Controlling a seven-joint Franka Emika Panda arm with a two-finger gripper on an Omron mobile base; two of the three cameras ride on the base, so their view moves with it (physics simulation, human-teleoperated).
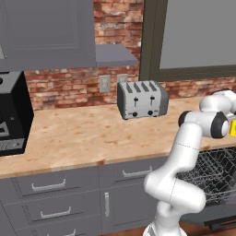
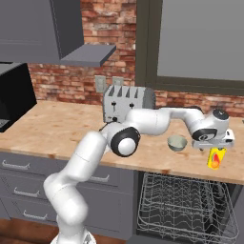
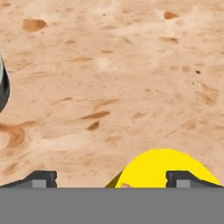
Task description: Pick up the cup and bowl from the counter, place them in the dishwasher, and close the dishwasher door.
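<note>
Your claw (image 3: 111, 179) released, above cup (image 2: 216, 157) | bowl (image 2: 177, 143) at cup's 9 o'clock on surface (image 2: 62, 131) | dishwasher (image 2: 188, 207) open

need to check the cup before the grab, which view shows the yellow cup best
The right base view: the whole yellow cup stands on the counter under the hand. The hand view catches its rim only; the left base view shows a sliver.

A home kitchen: brick wall behind the gripper (image 2: 215, 148), toaster (image 2: 125, 103) well to its left on the counter (image 2: 57, 128), open dishwasher (image 2: 186, 205) racks below it.
</note>
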